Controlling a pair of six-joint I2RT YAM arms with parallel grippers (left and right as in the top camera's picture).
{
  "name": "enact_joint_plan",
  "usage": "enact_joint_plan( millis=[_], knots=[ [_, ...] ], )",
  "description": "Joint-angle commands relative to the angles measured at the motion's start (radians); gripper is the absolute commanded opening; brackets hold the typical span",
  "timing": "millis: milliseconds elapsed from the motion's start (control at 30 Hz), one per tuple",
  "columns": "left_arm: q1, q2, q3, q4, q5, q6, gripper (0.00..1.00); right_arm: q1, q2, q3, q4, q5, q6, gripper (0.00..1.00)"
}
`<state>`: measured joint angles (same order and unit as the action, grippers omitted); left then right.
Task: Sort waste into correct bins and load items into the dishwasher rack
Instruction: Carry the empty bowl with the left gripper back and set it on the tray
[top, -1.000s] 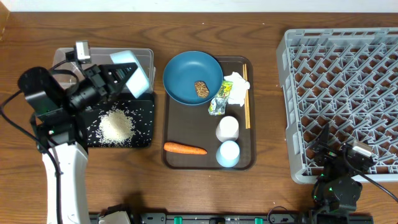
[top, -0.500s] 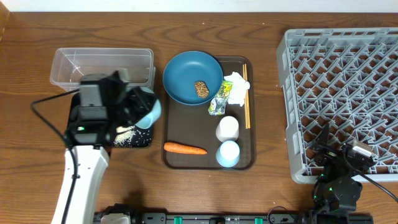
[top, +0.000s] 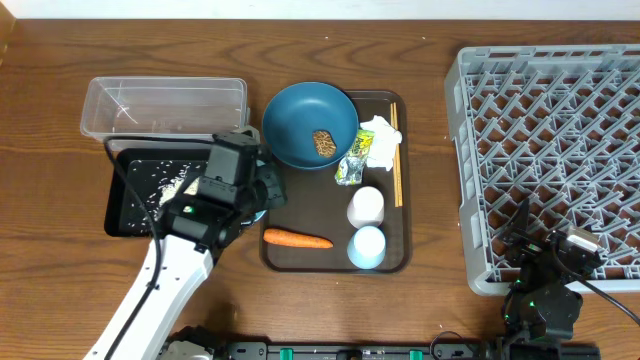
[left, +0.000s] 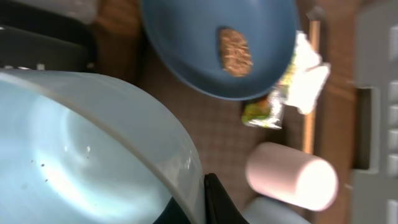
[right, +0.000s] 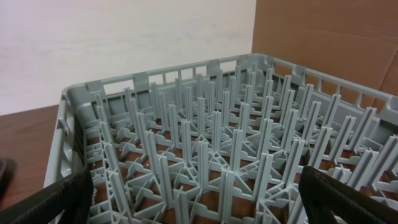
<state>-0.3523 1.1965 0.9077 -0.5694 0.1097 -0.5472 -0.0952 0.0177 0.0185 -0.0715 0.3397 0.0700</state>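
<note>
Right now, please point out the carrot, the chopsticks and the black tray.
carrot (top: 297, 239), overhead view, middle of its body.
chopsticks (top: 397, 165), overhead view, middle of their length.
black tray (top: 125, 218), overhead view, bare floor toward its lower left corner in the picture.

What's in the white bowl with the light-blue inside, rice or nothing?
Empty. The white bowl shows a bare light-blue inside with few specks; loose white rice lies in the shallow black rectangular tray.

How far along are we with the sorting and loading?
Done: the rice lies in the black tray. In hand: the left gripper holds the empty bowl. Left: the rack is empty; carrot, tissue, wrapper, plate with lump, cups, chopsticks wait on the brown tray.
</note>
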Motion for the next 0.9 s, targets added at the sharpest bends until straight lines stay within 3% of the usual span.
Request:
enact_joint_plan(
  millis=[0,400,667,867],
  knots=[
    [-0.007,0.047,0.02,0.006,-0.104,0.039,0.06,-0.003,-0.002,0.006,-0.015,-0.007,-0.004,0.99],
    [-0.113,0.231,0.02,0.038,-0.108,0.14,0.06,-0.003,-0.002,0.006,-0.015,-0.007,-0.003,0.99],
    [-0.257,0.235,0.019,0.054,-0.262,0.138,0.06,-0.003,-0.002,0.006,-0.015,-0.007,-0.003,0.99],
    [-0.267,0.295,0.018,0.067,-0.29,0.123,0.06,-0.003,-0.002,0.006,-0.015,-0.007,-0.004,0.99]
  ],
)
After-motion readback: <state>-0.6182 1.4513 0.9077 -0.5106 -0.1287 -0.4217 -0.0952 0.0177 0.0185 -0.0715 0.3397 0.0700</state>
